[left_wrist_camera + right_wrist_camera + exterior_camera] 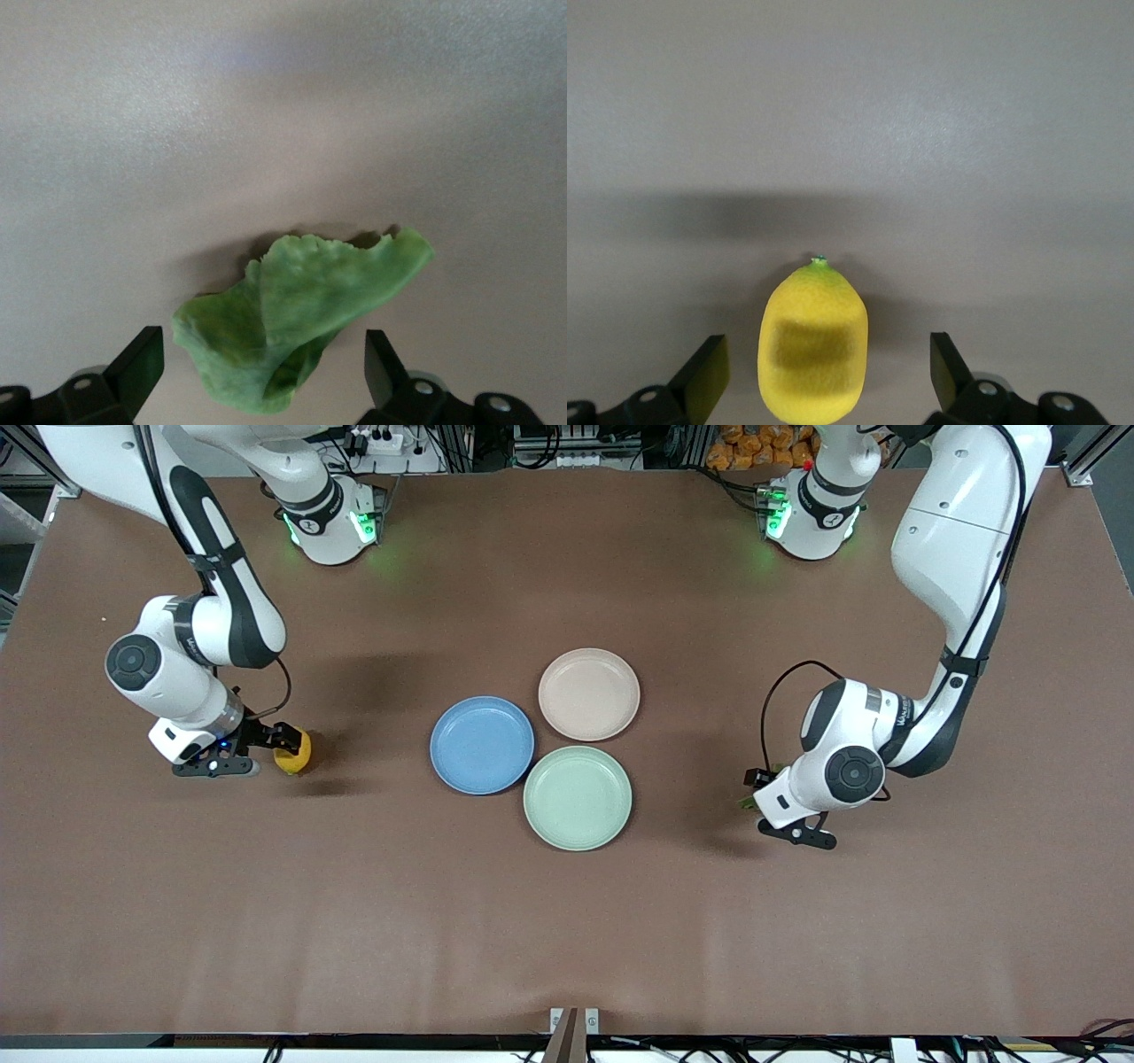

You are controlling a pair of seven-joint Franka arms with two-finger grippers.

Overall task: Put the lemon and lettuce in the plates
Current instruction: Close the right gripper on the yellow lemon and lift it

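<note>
The yellow lemon [293,754] lies on the brown table toward the right arm's end. My right gripper [285,746] is open above it, not yet down around it; the right wrist view shows the lemon [812,345] below the open fingers [704,376]. The green lettuce [292,314] lies on the table between my open left gripper's fingers [383,363], not touching them. In the front view the left gripper [753,788] hides most of the lettuce. The blue plate [482,744] and the beige-pink plate [589,693] sit at the table's middle, both bare.
A pale mint-green plate [578,797] sits nearer the front camera, touching the other two plates. The brown table [567,921] stretches wide around them.
</note>
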